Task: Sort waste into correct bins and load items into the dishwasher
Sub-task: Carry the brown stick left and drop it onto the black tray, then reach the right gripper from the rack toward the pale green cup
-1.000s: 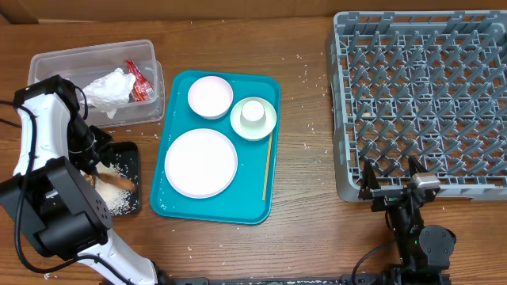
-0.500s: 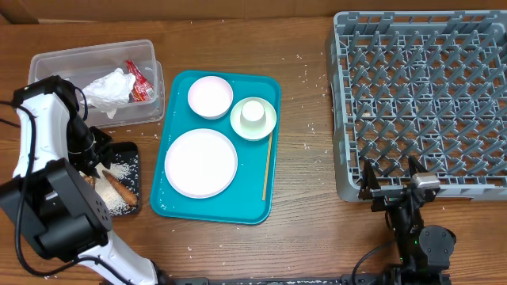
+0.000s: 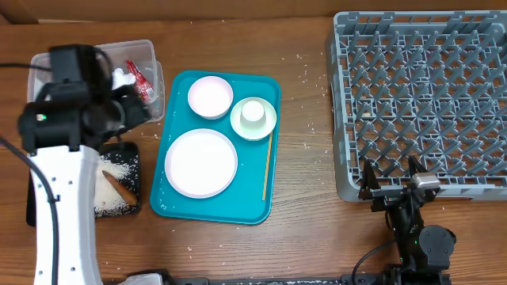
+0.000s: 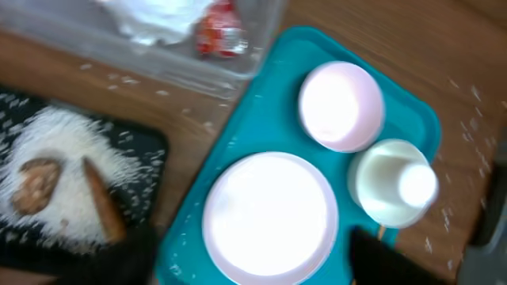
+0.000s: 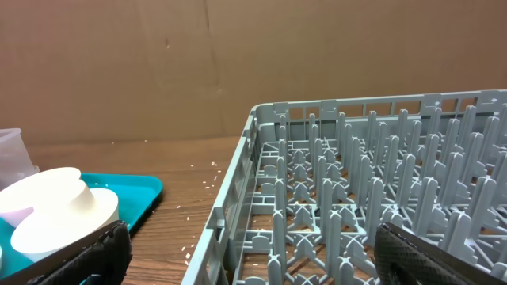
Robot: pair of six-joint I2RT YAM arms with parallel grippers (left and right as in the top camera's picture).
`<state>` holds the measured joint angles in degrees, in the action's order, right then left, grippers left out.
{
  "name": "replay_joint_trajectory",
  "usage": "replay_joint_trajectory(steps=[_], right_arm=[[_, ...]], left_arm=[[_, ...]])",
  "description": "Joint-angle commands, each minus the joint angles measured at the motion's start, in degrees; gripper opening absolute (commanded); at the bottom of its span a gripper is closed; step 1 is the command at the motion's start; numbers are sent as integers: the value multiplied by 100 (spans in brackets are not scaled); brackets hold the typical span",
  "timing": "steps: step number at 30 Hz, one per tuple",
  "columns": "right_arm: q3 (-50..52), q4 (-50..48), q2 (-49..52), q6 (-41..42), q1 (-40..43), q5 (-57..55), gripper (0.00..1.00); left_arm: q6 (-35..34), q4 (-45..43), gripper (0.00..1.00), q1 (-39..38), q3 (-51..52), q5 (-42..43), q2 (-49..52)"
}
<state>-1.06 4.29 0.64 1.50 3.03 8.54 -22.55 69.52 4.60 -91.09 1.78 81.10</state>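
My left gripper [image 4: 257, 269] hangs open and empty high near the clear tub's front edge, its dark fingers [image 4: 135, 257] pointing towards the large white plate [image 4: 269, 218]. Beyond it are a small pinkish dish [image 4: 341, 105] and a cup [image 4: 396, 184] on a small plate. The black tray [image 4: 150, 146] holds rice, a lumpy brown scrap [image 4: 36, 186] and a long one [image 4: 103, 210]. The clear tub [image 3: 146, 55] holds the napkin [image 4: 158, 12] and a red wrapper [image 4: 219, 32]. The wooden stick [image 3: 268, 166] lies on the teal tray. My right gripper [image 3: 392, 178] rests open at the grey dish rack's [image 3: 424, 95] front edge.
The teal serving tray [image 3: 178, 87] sits mid-table between the bins and the rack. Rice grains [image 3: 313, 127] dot the wooden table around it. My left arm [image 3: 63, 127] covers part of the clear tub in the overhead view. A cardboard wall stands behind the table.
My left gripper let go of the long brown scrap on the black tray, opened, and rose up and towards the clear tub. The right arm has not moved.
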Motion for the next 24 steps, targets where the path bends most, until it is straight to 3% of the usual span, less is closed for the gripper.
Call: replay_joint_trajectory(steps=[1,4,8,12,19,22,24], right_arm=[[59,-26,-4,-24,33,-52,100],[59,-26,-4,-24,33,-52,100],[59,-26,-4,-24,31,-52,100],[59,-26,-4,-24,31,-52,100],[59,-68,-4,-24,33,-52,100],[59,-599,-4,85,31,131,100],[59,-1211,-4,619,31,920,100]], left_arm=[[157,-116,99,-487,-9,-50,151],[160,-153,100,-719,-9,-125,295],[-107,-251,100,-686,-9,-861,490],[-629,-452,100,-186,-9,-1147,514],[-1443,-380,100,688,-9,-776,516],[-1432,-378,100,796,-9,-800,516],[-1432,-376,100,798,-9,-798,516]])
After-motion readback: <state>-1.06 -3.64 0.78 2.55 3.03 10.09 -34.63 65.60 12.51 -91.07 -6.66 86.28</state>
